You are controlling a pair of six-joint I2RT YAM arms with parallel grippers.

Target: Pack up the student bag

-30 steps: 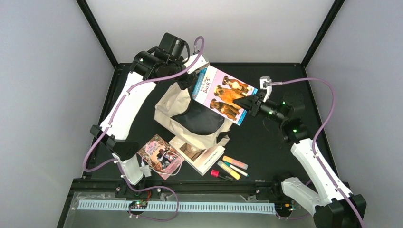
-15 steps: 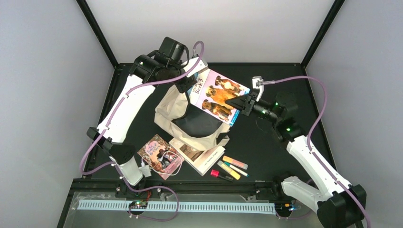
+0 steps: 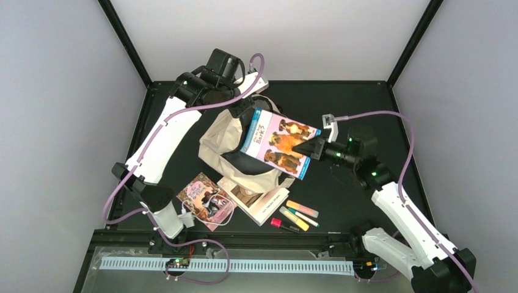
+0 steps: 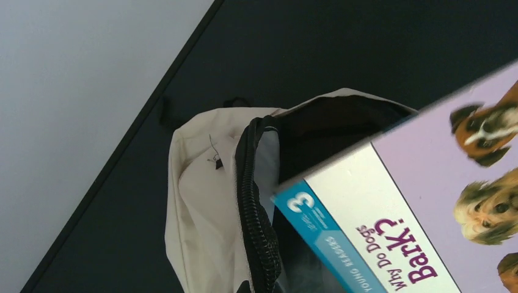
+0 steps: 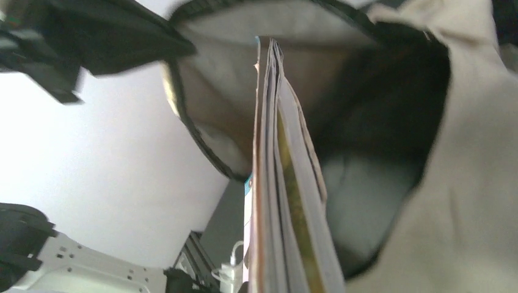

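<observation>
Pinching a dog book [image 3: 278,143], the right pincer [image 3: 299,148] holds it over the backpack [image 3: 214,137]; left pincer [image 3: 243,113] clamps the rim.

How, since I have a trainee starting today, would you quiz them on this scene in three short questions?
1. True or false: the dog book lies flat on the table.
2. What are the right jaws shut on? A, a marker. B, the dog book. C, a bag strap.
3. Fill in: the left jaws pinch the rim of the ____ to keep its mouth open.

Key: 1, false: the book is held tilted above the bag's opening. 2, B. 3, student bag.
</observation>
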